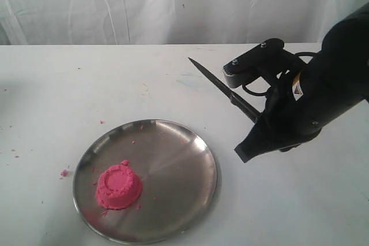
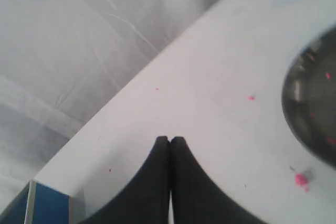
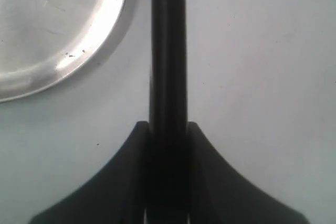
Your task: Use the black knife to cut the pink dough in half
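The pink dough (image 1: 118,186) is one round ridged-top dome on the left part of the steel plate (image 1: 179,159). My right gripper (image 1: 253,133) hovers to the right of the plate, shut on the handle of the black knife (image 1: 222,89). The blade points up and left, well away from the dough. In the right wrist view the knife (image 3: 168,51) runs straight out from between the fingers of the right gripper (image 3: 168,127), past the plate's rim (image 3: 79,61). My left gripper (image 2: 169,140) is shut on nothing, over bare table beside the plate (image 2: 310,103); the exterior view does not show it.
Small pink crumbs (image 1: 64,172) lie on the white table left of the plate, and one crumb (image 2: 301,180) shows near the plate's rim in the left wrist view. A white curtain hangs behind the table's far edge (image 1: 144,44).
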Tool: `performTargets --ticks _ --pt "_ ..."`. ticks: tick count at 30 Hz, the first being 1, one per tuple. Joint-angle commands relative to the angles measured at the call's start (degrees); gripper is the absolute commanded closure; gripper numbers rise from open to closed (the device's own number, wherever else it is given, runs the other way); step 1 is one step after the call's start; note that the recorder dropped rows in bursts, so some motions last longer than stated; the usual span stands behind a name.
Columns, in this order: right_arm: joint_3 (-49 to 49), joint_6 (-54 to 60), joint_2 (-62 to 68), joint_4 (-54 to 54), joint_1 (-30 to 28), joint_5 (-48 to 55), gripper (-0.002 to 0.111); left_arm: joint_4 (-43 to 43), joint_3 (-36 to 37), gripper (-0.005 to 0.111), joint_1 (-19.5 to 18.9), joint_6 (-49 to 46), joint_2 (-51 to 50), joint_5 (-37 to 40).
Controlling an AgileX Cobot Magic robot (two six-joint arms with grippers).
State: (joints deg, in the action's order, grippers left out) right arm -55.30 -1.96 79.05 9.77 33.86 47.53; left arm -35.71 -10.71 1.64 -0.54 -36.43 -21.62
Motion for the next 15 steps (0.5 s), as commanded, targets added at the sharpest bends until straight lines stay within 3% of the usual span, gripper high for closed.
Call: performTargets --ticks 1,4,7,9,11,15 --pt "0.1 -1.2 -0.4 0.6 0.5 -0.9 0.108 -13.1 -5.6 0.107 2.4 5.3 -10.8 -4.4" --pt "0.1 -1.2 -0.4 0.6 0.5 -1.3 0.108 -12.4 -10.8 0.107 4.3 23.3 -16.0 2.0" --pt "0.1 -1.2 -0.3 -0.3 0.5 -2.8 0.108 -15.5 -17.4 0.107 7.7 41.1 -21.3 16.0" --pt "0.1 -1.2 0.2 -0.8 0.5 -3.1 0.108 -18.7 -20.2 0.107 11.1 41.8 -24.6 20.7" --pt "0.1 -1.2 1.3 -1.6 0.5 -3.5 0.108 -19.8 -21.6 0.107 14.5 41.8 -27.1 20.6" --pt "1.4 -1.2 4.2 -2.1 0.5 -5.8 0.108 -28.3 -21.9 0.107 22.0 41.7 -31.4 12.2"
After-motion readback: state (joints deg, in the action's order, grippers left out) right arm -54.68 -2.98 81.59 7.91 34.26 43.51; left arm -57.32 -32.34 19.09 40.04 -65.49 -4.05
